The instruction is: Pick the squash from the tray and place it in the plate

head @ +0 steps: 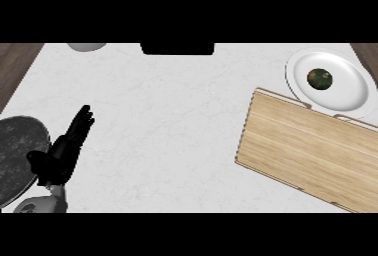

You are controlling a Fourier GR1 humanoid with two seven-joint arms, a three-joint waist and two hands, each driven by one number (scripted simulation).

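A dark green squash [320, 79] lies on the white plate [351, 95] at the far right of the counter. The wooden tray [310, 150] sits just below the plate, its upper edge overlapping the plate's rim, with nothing on it. My left hand [63, 150] rests at the lower left with its fingers straight and pointing up, holding nothing. The right hand does not show.
A dark grey round pan or plate [16, 150] lies at the left edge beside my left hand. At the counter's far edge are a pale round object [87, 46] and a black object [177, 48]. Dark wood floor shows at both top corners.
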